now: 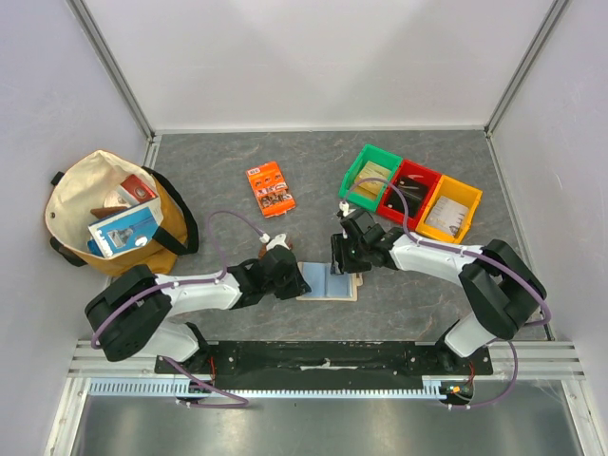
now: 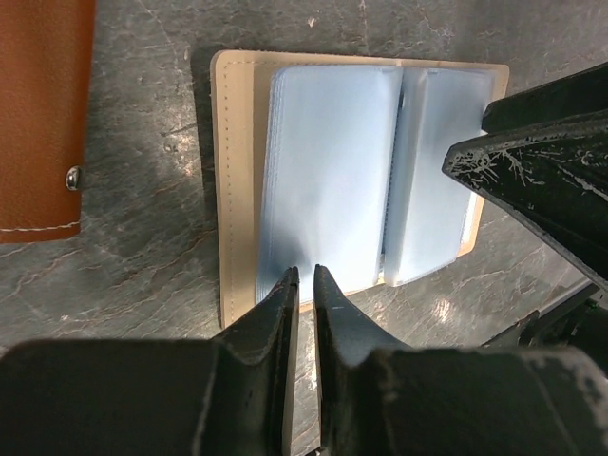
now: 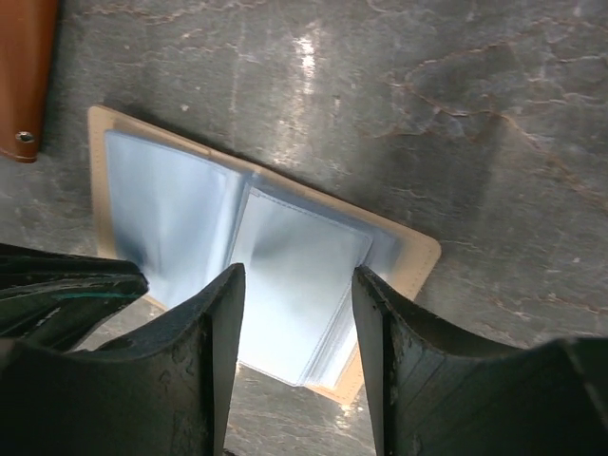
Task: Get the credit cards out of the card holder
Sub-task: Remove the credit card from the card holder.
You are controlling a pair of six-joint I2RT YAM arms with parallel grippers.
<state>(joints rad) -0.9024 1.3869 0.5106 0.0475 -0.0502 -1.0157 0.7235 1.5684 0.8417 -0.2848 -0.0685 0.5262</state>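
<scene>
The card holder lies open on the table, blue sleeves up. The left pincer, all but clenched, meets its edge. The right pincer hangs released above the sleeves.

The left arm and right arm have white shells with black joints, bolted to a black base plate; purple cables loop along each; the left claw and right claw have matte black, rough-cast fingers, scratched pale at the edges.
</scene>
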